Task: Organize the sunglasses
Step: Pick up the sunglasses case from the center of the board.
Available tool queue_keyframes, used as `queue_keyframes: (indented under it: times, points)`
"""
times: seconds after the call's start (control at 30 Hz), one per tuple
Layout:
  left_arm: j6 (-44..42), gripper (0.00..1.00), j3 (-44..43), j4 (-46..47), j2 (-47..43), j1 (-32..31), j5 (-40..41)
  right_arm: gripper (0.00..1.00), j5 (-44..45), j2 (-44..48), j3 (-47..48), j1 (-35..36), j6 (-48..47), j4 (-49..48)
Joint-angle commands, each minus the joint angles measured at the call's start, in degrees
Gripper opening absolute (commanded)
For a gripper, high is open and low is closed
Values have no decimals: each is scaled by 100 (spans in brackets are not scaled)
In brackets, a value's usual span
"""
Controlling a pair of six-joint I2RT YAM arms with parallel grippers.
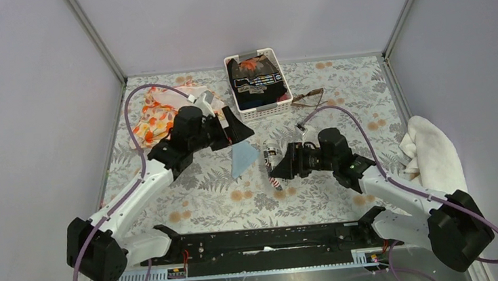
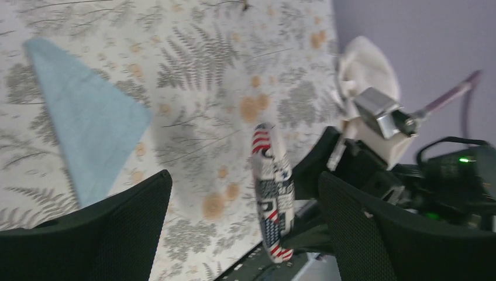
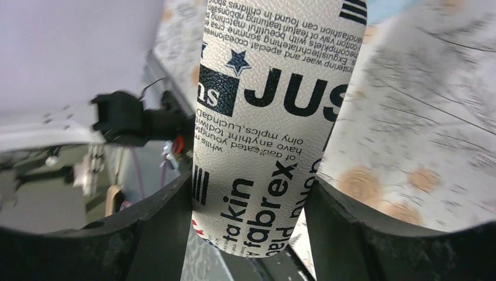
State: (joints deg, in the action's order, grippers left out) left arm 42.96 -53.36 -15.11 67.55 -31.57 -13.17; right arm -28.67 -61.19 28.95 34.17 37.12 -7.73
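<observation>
The sunglasses (image 1: 310, 98), thin brown frame with tinted lenses, lie on the patterned table right of the white basket, away from both grippers. My right gripper (image 1: 281, 168) (image 3: 250, 181) is shut on the tan printed tube case (image 1: 273, 164) (image 3: 269, 117), with a finger pressed to each side of it. The case (image 2: 272, 193) also shows in the left wrist view, tilted above the table. My left gripper (image 1: 242, 133) (image 2: 244, 175) hangs open over the table's middle with nothing between its fingers. The light blue cloth (image 1: 242, 158) (image 2: 88, 129) lies flat just below it.
A white basket (image 1: 283, 78) holding dark items stands at the back centre. An orange floral cloth (image 1: 155, 114) lies at the back left, and a white towel (image 1: 430, 148) (image 2: 365, 64) hangs at the right edge. Grey walls close in three sides.
</observation>
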Motion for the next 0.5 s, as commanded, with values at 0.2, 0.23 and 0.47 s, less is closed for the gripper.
queue_keyframes:
  times: [0.2,0.23,0.47]
  points:
    - [1335,99,829,2397,88,265,-2291,60,-1924,-92,-212,-47,744,-2452]
    - [1408,99,896,2527,61,259,-2329,60,-1970,-102,-267,-70,879,-2632]
    - [1808,99,1335,3147,-190,274,-2231,59,-2128,-336,-540,-118,1709,-3904]
